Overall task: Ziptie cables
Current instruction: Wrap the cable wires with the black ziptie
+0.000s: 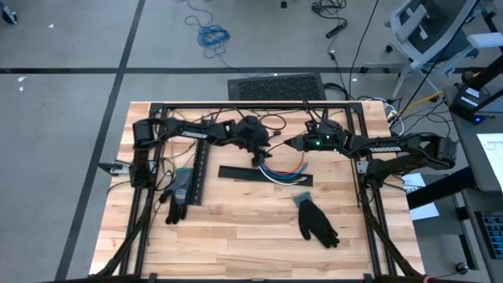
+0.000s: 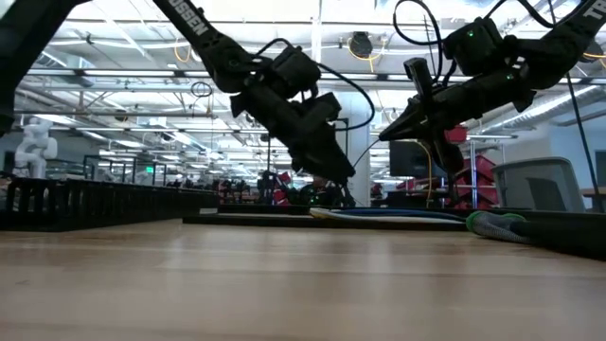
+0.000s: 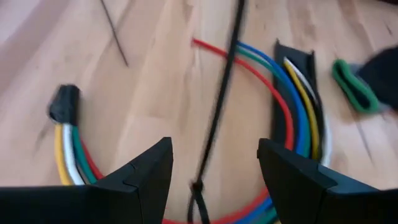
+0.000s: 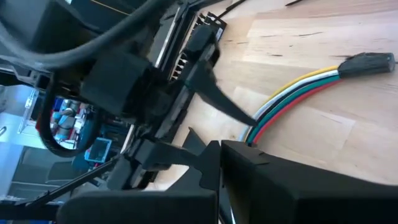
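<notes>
Cables (image 1: 281,174) lie looped mid-table; our left gripper (image 3: 214,165) hangs spread over them straddling a black tie (image 3: 217,112), right gripper (image 2: 386,133) pressed together; next we cinch.

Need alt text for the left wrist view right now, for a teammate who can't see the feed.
The left gripper is open over the wooden table, a thin black strand running between its fingers. The cables, red, blue, green, yellow and white, curve around it to a black-capped end.
</notes>
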### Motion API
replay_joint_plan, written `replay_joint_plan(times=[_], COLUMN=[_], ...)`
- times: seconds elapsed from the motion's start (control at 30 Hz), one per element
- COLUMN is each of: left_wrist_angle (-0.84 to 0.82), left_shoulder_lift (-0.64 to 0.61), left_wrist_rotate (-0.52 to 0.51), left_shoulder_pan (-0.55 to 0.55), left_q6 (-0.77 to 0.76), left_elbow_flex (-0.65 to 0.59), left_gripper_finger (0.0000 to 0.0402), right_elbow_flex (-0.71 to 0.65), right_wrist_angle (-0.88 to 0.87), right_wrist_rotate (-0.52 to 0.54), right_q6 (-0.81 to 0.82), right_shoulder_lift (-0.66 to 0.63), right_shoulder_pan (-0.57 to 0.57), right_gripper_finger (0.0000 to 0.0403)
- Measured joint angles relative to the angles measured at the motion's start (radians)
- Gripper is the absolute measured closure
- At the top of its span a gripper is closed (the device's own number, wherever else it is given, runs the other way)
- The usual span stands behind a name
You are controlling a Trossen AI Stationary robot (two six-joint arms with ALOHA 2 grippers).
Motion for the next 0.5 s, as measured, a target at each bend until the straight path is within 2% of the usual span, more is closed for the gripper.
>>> replay_joint_plan(times=[0.17,0.27,0.37,0.5], left_wrist_angle=[-0.009,-0.013,-0.023,-0.031], left_shoulder_lift=[0.038,0.041,0.044,0.036], left_wrist_rotate=[-0.007,-0.032,-0.065,-0.064], left_shoulder_pan=[-0.003,-0.008,-0.013,-0.013], left_q6=[-0.002,0.023,0.032,0.033], left_elbow_flex=[0.056,0.062,0.062,0.062], left_gripper_finger=[0.0172,0.0195,0.0255,0.0354], right_elbow_flex=[0.0,0.0,0.0,0.0], right_wrist_angle=[0.0,-0.001,-0.001,-0.001], right_wrist_rotate=[-0.002,-0.002,-0.003,-0.003], right_q6=[0.0,-0.001,-0.002,-0.006], right_shoulder_lift=[0.0,0.0,0.0,0.0], right_shoulder_pan=[0.0,0.0,0.0,0.0], right_gripper_finger=[0.0403,0.0403,0.0403,0.0403])
